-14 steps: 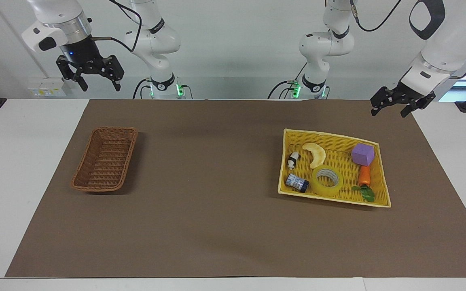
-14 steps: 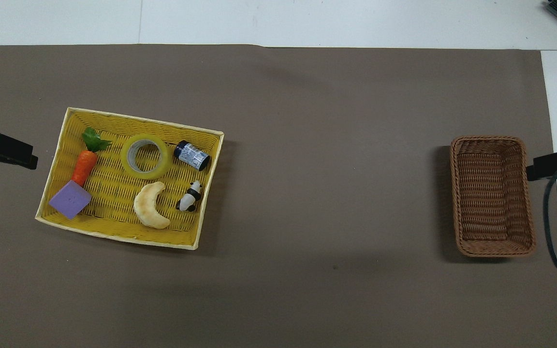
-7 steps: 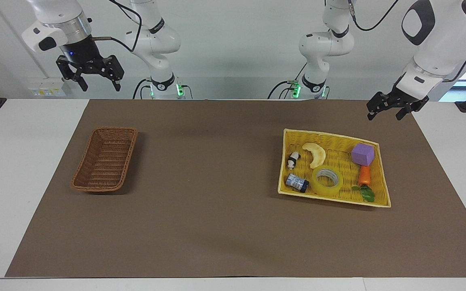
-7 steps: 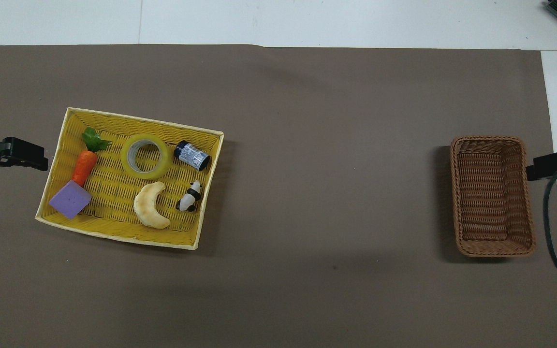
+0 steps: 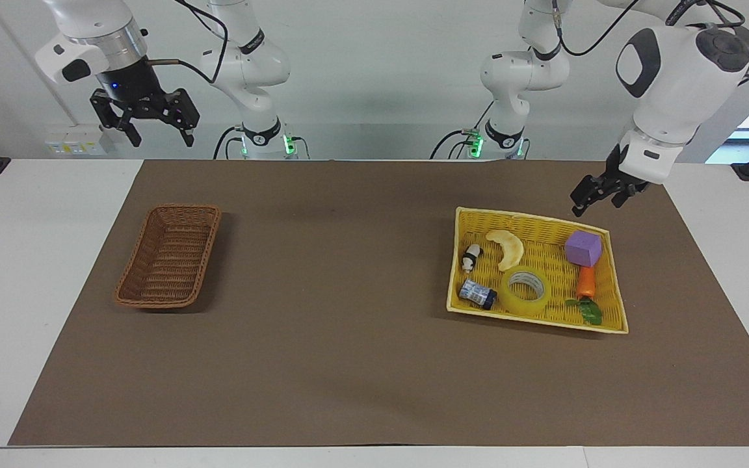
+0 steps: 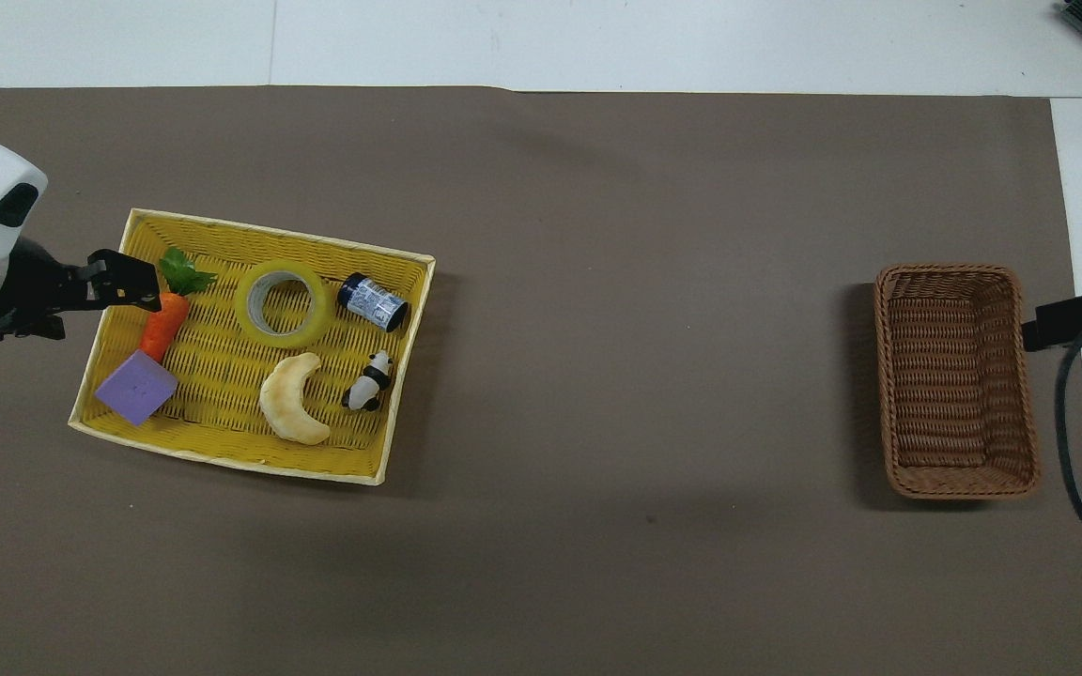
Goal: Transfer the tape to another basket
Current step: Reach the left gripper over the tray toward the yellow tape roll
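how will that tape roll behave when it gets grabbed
The tape lies flat on its side in the yellow tray, so it probably won't roll. It looks like a stiff ring, likely light with its hollow core. Its glossy outer face may be slippery, so gripping across the wall seems safer.

The left gripper (image 6: 123, 286) hides part of the carrot (image 6: 162, 324). The right gripper (image 6: 1081, 319) is cut off at the picture's right edge.

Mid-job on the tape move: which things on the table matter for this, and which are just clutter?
Job:
tape, in the yellow tray
brown basket
left pincer, open, over the tray's edge
right pincer, open, waiting

Clutter, all in the tray:
banana slice
purple block
carrot
panda figure
small jar
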`<state>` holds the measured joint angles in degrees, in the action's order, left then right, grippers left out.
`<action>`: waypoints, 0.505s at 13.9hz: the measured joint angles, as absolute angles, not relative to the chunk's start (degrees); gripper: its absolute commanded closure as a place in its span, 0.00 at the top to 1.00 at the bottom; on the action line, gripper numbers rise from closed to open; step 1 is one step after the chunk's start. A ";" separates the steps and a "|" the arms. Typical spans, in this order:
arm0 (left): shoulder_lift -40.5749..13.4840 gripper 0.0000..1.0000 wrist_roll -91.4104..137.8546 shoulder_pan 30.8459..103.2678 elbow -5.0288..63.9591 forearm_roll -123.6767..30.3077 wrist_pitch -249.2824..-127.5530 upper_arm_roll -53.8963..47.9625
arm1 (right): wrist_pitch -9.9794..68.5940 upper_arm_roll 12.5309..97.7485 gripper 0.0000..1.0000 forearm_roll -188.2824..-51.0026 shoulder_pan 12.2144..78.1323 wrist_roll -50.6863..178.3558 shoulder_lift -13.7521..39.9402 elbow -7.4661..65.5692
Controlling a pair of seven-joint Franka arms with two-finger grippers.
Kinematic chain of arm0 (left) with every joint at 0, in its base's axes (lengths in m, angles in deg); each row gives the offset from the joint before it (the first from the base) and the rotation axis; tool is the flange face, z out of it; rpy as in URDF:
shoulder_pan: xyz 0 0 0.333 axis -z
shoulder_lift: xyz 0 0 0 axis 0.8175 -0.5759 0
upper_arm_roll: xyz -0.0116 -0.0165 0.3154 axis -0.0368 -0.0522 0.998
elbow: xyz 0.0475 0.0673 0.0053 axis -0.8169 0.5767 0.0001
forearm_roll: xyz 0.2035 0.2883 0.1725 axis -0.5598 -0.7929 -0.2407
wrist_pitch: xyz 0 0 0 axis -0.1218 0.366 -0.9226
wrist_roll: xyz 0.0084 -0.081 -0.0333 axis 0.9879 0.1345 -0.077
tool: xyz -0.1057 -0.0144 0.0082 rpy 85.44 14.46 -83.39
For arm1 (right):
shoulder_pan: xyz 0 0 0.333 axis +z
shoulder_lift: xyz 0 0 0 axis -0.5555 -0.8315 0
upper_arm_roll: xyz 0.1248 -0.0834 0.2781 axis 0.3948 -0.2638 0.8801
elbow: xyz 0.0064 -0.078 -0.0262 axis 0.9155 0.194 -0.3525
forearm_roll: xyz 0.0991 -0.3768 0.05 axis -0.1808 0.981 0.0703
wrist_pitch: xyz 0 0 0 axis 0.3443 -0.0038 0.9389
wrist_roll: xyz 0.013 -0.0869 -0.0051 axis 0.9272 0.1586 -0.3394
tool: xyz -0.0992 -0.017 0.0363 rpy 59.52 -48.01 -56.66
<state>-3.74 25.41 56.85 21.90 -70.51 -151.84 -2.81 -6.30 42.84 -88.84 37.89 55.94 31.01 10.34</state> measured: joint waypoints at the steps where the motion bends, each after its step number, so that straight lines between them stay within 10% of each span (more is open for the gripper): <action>1: -3.77 1.00 26.03 57.01 23.23 -70.51 -153.13 -2.83 | -6.30 42.84 1.00 -88.84 37.89 55.94 31.01 10.34; 7: -7.27 1.00 29.54 58.75 33.29 -69.32 -168.35 -2.88 | -6.30 42.84 1.00 -88.84 37.89 55.94 31.01 10.34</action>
<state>-7.27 29.54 58.75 33.29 -69.32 -168.35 -2.88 -6.30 42.84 -88.84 37.89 55.94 31.01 10.34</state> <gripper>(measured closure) 0.000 0.000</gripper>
